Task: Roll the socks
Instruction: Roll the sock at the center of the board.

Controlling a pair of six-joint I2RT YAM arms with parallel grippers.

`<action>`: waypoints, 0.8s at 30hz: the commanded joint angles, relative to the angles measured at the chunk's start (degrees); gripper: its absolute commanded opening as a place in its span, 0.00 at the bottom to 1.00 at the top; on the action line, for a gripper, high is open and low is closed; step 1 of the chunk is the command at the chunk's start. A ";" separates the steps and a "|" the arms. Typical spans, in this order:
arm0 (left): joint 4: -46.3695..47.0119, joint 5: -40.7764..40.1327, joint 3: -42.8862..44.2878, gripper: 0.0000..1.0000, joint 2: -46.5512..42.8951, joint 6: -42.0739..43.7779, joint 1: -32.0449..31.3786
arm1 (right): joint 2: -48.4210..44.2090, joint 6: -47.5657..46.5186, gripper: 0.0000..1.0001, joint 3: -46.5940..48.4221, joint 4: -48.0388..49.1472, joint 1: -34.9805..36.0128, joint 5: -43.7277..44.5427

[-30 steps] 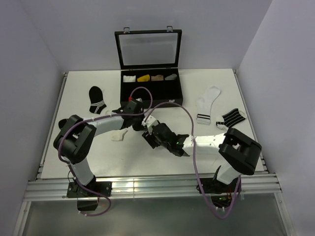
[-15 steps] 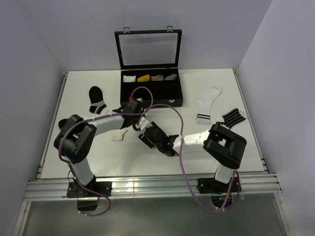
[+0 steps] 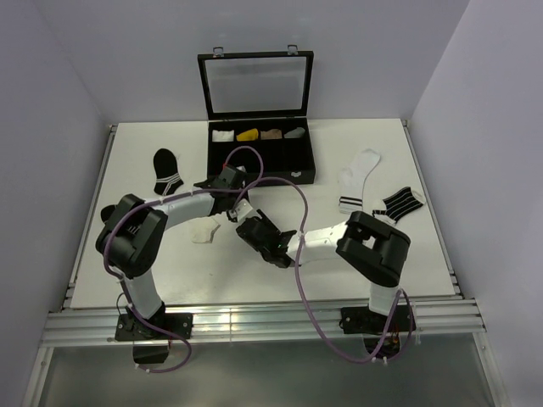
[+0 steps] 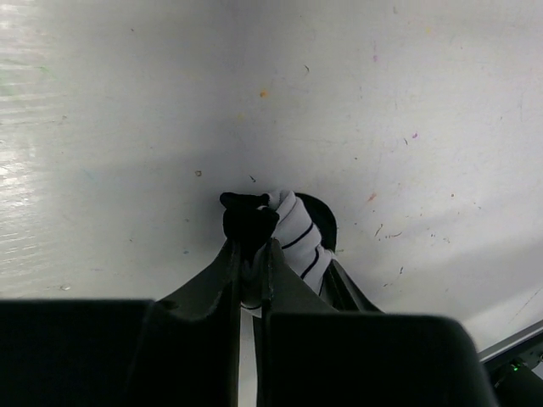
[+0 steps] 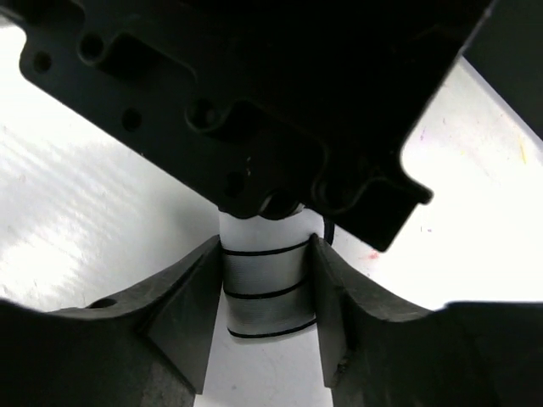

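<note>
Your left gripper [image 4: 249,244] is clamped narrow on the black-toed end of the lined sock [image 4: 299,239]. The sock sits bunched on the table [image 4: 119,102] in the middle, just near of the black case [image 3: 210,157]. Your right gripper [image 5: 265,254] faces it from the near right with the sock's white strip between its jaws, 1 pad at each edge; you cannot tell whether they pinch it yet. Judged from this, the roll is well along: the whole lined sock is gathered, and the plain sock [image 3: 356,180] with the banded cuff lies flat at the far right, untouched. 4 small bundles [image 3: 222,135] already sit in the case's far row. Against 1 second ago, your right arm [image 3: 373,246] has swung its elbow leftward and pushed its gripper in toward the left one, with the jaws drawn narrower. Your left gripper has kept its clamp, and the plain sock lies where it was.
</note>
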 commanded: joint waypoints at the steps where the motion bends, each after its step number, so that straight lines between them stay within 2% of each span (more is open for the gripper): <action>1: -5.63 2.21 1.72 0.01 0.01 2.91 -0.77 | 5.06 3.48 0.51 1.99 -8.53 -0.61 0.72; 5: -6.86 3.72 2.69 0.03 0.18 3.70 -0.24 | 7.17 4.97 0.41 3.66 -11.17 -1.40 -0.34; 6: -6.86 3.89 2.78 0.04 0.09 3.78 -0.06 | 7.44 5.15 0.30 4.18 -11.18 -1.58 -0.51; 8: -7.21 4.59 2.78 0.10 -0.08 3.61 0.29 | 7.53 5.59 0.17 4.45 -13.28 -2.01 -1.04; 9: -7.13 4.68 2.69 0.13 -0.43 3.43 0.81 | 7.53 5.68 0.05 4.37 -13.46 -2.28 -1.39; 10: -6.95 4.68 2.60 0.17 -0.61 3.08 1.17 | 7.35 5.77 0.01 4.28 -13.90 -2.45 -1.65; 11: -6.86 4.68 2.34 0.25 -1.39 2.82 1.52 | 6.83 6.12 0.00 4.28 -14.08 -2.54 -2.87; 13: -6.34 4.51 2.08 0.36 -2.36 1.77 2.66 | 6.04 6.12 0.00 4.10 -14.87 -2.90 -4.54; 14: -6.07 4.42 1.81 0.49 -2.80 1.50 3.01 | 5.77 6.38 0.00 4.01 -15.30 -2.98 -5.95; 17: -5.19 2.93 1.38 0.66 -5.52 -0.08 4.33 | 4.63 7.08 0.00 3.84 -16.54 -3.68 -9.11; 20: -2.30 1.70 -0.64 0.74 -7.72 -2.71 5.39 | 2.87 7.09 0.00 2.70 -16.10 -4.48 -11.84; 24: 4.11 0.82 -6.00 0.77 -10.45 -7.63 5.65 | 0.76 7.26 0.00 1.47 -15.57 -5.71 -16.32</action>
